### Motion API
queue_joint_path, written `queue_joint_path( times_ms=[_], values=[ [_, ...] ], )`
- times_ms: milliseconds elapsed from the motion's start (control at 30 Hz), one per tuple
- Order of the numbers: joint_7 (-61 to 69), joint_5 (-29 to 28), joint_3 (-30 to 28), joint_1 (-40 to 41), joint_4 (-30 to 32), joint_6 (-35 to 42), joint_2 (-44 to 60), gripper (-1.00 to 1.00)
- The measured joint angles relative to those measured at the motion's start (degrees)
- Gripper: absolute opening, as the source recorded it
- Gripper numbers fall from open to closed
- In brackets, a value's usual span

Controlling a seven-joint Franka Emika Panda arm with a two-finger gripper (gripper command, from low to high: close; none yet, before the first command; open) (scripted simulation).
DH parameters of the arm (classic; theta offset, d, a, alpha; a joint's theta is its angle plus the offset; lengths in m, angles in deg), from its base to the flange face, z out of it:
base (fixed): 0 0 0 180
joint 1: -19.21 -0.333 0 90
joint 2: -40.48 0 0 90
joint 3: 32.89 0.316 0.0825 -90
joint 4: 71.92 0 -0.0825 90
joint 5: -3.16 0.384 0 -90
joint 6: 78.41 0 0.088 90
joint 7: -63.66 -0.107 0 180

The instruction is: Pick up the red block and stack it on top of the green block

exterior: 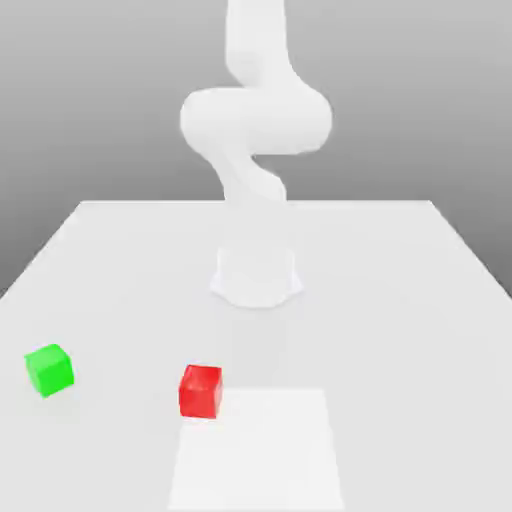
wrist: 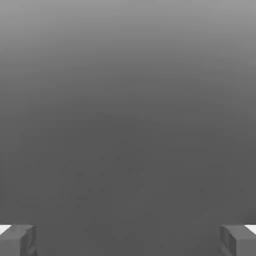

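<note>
The red block (exterior: 200, 390) sits on the white table (exterior: 400, 300), near the front and a little toward the exterior view's left of centre. The green block (exterior: 49, 369) rests farther toward the exterior view's left, close to the table's edge and well apart from the red one. In the hand view my gripper (wrist: 128, 241) is open. Its two grey fingertips (wrist: 17, 240) stand wide apart, with nothing between them and plain grey background beyond.
My white arm rises from its base (exterior: 256, 275) at the table's middle and bends upward out of the frame. A paler rectangular patch (exterior: 256, 450) lies on the table at the front, just right of the red block.
</note>
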Motion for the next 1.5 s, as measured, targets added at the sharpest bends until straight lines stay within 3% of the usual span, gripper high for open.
queue_joint_path(
  times_ms=[367, 567, 967, 1000, 1233, 1500],
  values=[
    [-1.2, -5.7, -1.0, 5.9, 17.7, -14.7, 20.9, 0.00],
    [3.7, -1.8, -5.0, 7.1, 28.8, -24.7, 34.4, 0.00],
    [8.8, 5.0, -3.1, 8.4, 28.8, -39.4, 51.8, 0.00],
    [9.1, 5.2, -2.6, 8.9, 28.7, -40.5, 53.0, -1.00],
    [8.9, 5.0, -2.4, 9.0, 28.7, -40.6, 53.1, -1.00],
    [6.4, 1.8, -3.5, 8.9, 29.9, -31.7, 42.9, -1.00]
  ],
)
